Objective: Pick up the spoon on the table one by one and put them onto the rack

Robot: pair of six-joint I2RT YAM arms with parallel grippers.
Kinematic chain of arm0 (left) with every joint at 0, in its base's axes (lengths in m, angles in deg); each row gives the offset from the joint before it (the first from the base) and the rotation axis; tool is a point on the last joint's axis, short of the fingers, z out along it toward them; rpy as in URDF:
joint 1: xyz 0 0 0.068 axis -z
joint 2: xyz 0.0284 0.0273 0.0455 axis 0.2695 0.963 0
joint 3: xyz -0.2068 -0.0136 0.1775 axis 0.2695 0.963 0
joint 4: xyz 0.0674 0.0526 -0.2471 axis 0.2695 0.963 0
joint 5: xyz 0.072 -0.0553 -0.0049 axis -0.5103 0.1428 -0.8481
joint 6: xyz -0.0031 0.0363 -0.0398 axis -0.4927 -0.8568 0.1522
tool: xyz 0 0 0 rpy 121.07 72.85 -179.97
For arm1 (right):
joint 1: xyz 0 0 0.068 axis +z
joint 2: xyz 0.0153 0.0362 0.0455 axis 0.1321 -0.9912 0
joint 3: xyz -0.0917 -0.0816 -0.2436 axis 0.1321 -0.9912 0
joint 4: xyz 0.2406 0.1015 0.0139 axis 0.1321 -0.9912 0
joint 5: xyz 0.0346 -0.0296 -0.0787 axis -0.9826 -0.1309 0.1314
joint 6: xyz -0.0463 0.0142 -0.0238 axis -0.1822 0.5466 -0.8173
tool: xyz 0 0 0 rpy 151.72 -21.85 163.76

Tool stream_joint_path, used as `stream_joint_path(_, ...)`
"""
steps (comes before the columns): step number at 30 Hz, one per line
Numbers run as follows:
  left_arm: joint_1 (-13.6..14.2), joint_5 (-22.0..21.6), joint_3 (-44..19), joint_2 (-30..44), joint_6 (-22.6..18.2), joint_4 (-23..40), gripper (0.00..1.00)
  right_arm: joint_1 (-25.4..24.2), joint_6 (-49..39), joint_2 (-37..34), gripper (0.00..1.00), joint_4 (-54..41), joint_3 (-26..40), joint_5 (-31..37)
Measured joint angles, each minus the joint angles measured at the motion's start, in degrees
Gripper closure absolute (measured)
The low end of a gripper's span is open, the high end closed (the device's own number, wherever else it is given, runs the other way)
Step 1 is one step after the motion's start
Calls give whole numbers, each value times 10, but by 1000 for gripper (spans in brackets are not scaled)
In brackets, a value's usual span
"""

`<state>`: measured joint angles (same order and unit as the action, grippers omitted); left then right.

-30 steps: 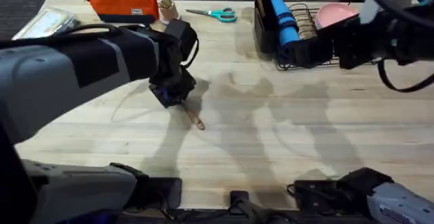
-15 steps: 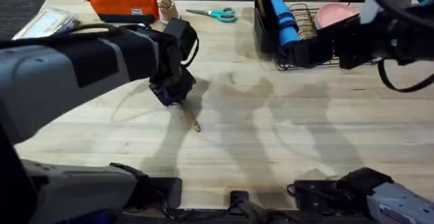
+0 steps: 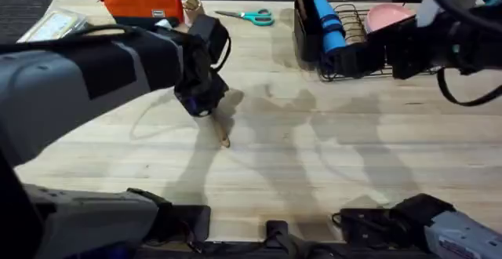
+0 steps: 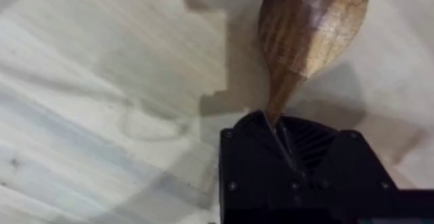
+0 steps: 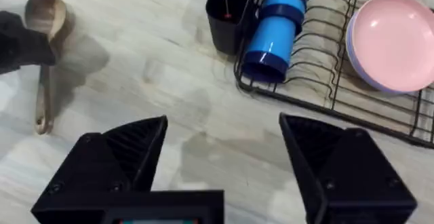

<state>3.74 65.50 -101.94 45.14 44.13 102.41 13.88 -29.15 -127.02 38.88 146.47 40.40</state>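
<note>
1. Left hand [image 3: 205, 108]: pinching the spoon [image 4: 305, 34] at the neck, just under the bowl; the grip sits far from the handle's middle, so the long handle may swing or twist in the pads during carriage
2. Spoon: bowl just beyond the left hand's fingertips, handle trailing away from it with its tip low over or touching the tabletop [image 3: 329, 157], cannot tell which; a sideways move before lifting could drag the tip and lever the spoon loose
3. Rack [image 5: 380, 108]: well apart from the left hand, just ahead of the right hand; blue cup [image 5: 274, 30] and pink plate [image 5: 393, 41] crowd it, so the spoon may snag on entry
4. Right hand [image 5: 224, 156]: spread and empty beside the rack; risk of collision with the incoming arm
</note>
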Motion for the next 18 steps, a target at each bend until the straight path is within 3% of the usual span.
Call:
stream_joint_path(8,0,-9,-59,-14,-30,-10,956,0,0,32,5,17,0,1)
stream_joint_path(18,23,-14,-129,-24,-113,-73,956,0,0,65,5,17,0,1)
